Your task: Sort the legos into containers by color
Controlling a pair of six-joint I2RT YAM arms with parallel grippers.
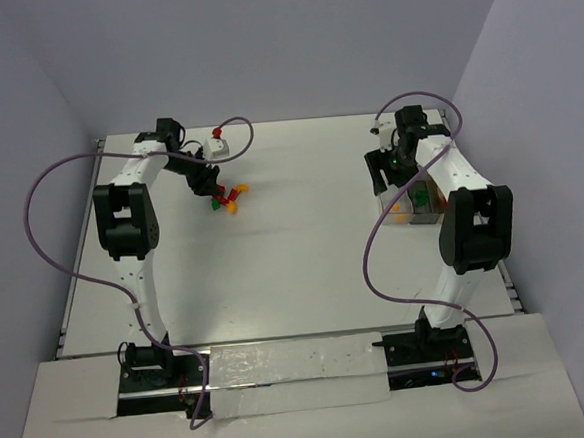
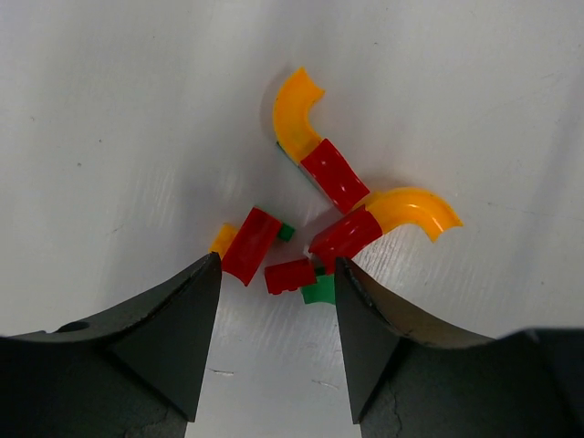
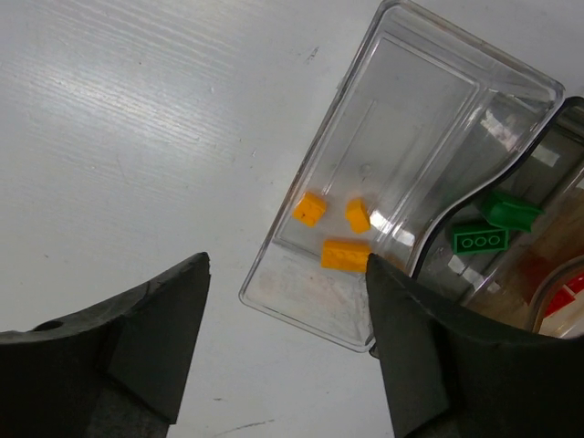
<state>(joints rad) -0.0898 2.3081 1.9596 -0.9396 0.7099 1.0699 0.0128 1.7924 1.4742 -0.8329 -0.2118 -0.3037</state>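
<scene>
Left gripper (image 2: 277,270) sat low over the white table (image 1: 296,279), far-left part of the work area, jaws roughly half parted and clamped on nothing. The loose pile of small plastic legos (image 2: 339,205) lay just ahead of and between its fingertips. It held two curved orange-yellow pieces (image 2: 295,114), each with a red brick butted against one end. A longer red brick (image 2: 250,245) lay just beside the tip of the finger on the left of the wrist view. A short red brick (image 2: 290,275) lay in the gap between the tips (touching neither, as far as that view showed), and a flat green piece (image 2: 319,292) was partly tucked behind the other tip. Right gripper (image 3: 287,265) hung over the row of clear plastic rectangular containers (image 3: 429,119) at the far right of the table, jaws wide apart and empty. One finger (image 3: 429,365) overlapped the near corner of the end bin. That end bin held three orange-yellow bricks (image 3: 345,255), and the neighbouring bin held two green bricks (image 3: 479,240). Something red (image 3: 566,290) showed in the bin beyond, too cropped to identify. In the overhead view the pile and the containers sat well apart.
</scene>
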